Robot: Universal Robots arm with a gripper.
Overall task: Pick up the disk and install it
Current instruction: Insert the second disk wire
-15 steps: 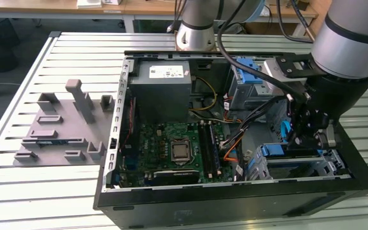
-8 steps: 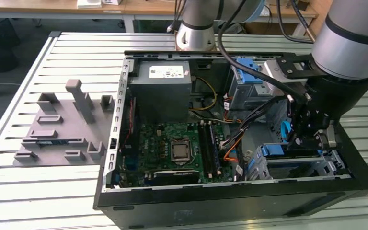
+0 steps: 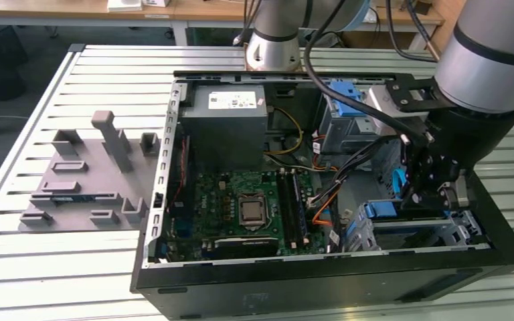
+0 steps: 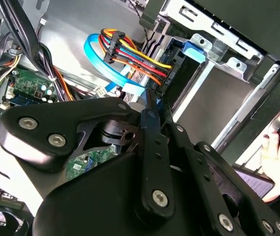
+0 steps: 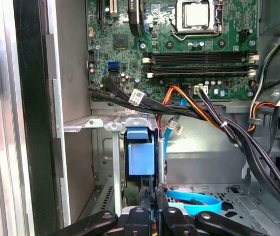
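In the first wrist view the black gripper [image 5: 150, 209] sits nearest the camera, its two fingers [image 5: 145, 194] drawn together on the lower edge of the disk [image 5: 141, 156], a flat drive seen edge-on with a blue plastic bracket around it. The disk stands upright inside the grey metal drive cage [image 5: 105, 123] of the open black computer case [image 3: 328, 287], and a light blue flat data cable [image 5: 199, 201] lies curled on the cage floor just beside the gripper. In the second wrist view the gripper [image 4: 152, 105] points into the same bay, toward a bundle of red, yellow and orange power wires [image 4: 130, 54].

In the exterior view the gripper [image 3: 427, 190] reaches down into the case at the exterior view's right, near corner, with a blue bracket [image 3: 380, 209] just beside it. Farther into the case lie the green motherboard [image 3: 239, 207] and, beyond it, the grey power supply box with a white sticker [image 3: 225, 117]. On the exterior view's left, a grey plastic fixture tray with upright blocks [image 3: 88, 180] rests on the slatted white metal table [image 3: 34, 267]. A person's hand [image 4: 277, 157] shows beside the case in the second wrist view.
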